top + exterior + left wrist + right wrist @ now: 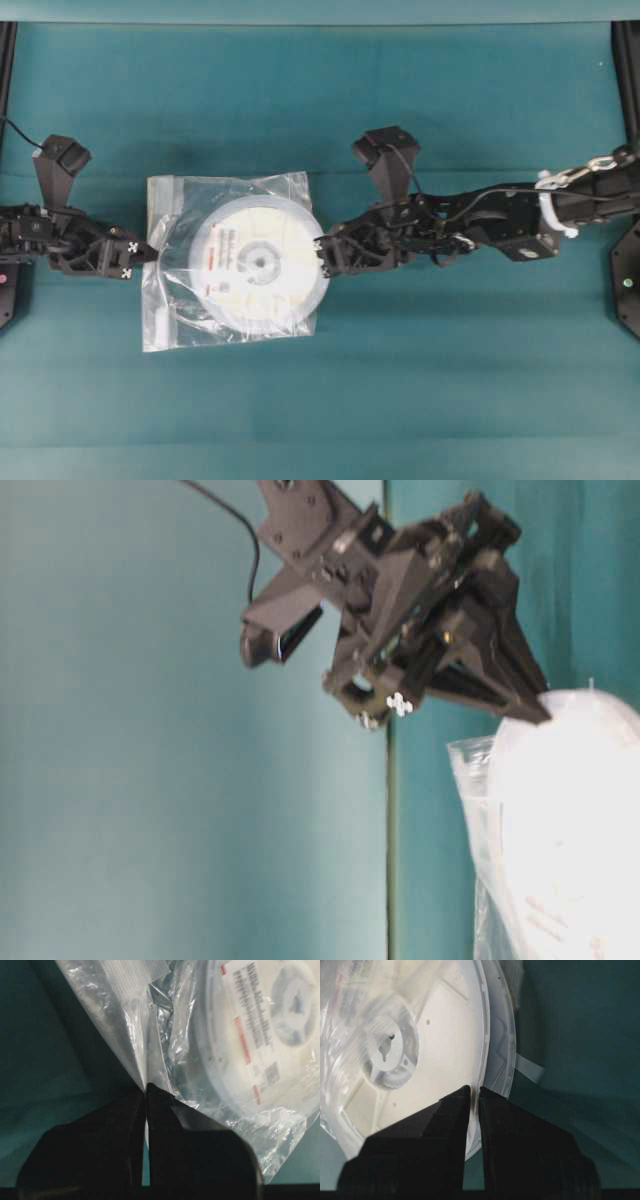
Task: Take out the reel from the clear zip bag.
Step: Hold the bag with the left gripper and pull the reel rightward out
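The clear zip bag (175, 215) lies on the teal table with the white reel (262, 262) inside it. The reel's right rim pokes past the bag's right edge. My left gripper (150, 256) is shut on the bag's left edge; the left wrist view shows its jaws (146, 1089) pinching the crinkled plastic (125, 1020), with the labelled reel (260, 1035) beyond. My right gripper (320, 255) is shut on the reel's right rim; the right wrist view shows the jaws (475, 1091) closed over the rim of the reel (435, 1035).
The teal cloth (450, 380) covers the table on all sides of the bag. Black frame posts stand at the far corners (628, 70). In the table-level view a gripper's fingers (530, 705) meet the top of the reel (570, 810), with bag plastic (475, 780) beside it.
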Controlling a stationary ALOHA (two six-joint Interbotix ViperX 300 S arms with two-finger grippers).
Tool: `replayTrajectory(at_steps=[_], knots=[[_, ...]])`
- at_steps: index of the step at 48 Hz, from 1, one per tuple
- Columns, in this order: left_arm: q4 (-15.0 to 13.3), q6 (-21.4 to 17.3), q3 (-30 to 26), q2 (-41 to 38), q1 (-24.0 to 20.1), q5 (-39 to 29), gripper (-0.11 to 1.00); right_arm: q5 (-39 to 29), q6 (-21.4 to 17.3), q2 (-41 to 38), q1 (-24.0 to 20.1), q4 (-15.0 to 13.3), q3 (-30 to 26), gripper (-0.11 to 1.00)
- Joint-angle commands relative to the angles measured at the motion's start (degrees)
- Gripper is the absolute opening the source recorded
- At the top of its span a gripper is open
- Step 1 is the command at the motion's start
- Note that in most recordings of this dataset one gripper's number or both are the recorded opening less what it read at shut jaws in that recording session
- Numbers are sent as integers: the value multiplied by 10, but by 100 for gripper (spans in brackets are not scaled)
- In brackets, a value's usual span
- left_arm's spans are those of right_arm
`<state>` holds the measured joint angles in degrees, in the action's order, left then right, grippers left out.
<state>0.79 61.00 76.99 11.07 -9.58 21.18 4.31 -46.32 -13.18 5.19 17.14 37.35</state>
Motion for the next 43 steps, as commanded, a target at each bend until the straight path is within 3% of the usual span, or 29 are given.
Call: replayTrajectory(at_steps=[1,43], knots=[[1,-1,-3,-1,0,-1,-1,4,-4,18,-3,4,10,11],[1,-1,-4,-1,0,-1,-1,1,-4,93,-3,6,103,11]])
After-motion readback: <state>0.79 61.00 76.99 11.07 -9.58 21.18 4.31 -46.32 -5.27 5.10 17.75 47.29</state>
